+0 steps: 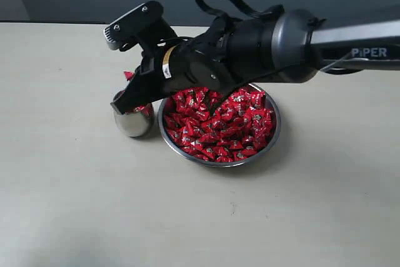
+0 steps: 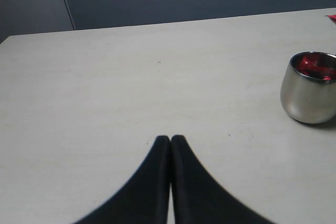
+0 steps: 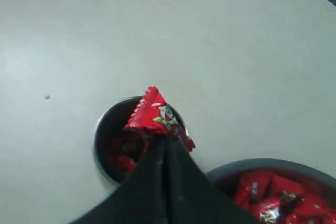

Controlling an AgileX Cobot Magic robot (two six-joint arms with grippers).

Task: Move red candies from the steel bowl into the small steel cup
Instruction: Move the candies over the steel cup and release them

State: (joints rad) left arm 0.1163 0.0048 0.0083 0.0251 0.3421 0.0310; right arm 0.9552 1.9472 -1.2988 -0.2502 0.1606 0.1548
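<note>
Your right gripper (image 3: pixel 164 141) is pinched tight on one candy (image 3: pixel 153 113) with the cup (image 3: pixel 103 139) right below its tips; just open up gently so it drops in, not onto the bowl (image 3: pixel 247 164) beside.

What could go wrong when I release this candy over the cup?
1. The candy in the right tool hangs near the cup's rim, not its centre; it may fall outside.
2. The cup already holds candies, so it could bounce out.
3. The tool is low by the round cup; a sideways move might tip it.
</note>
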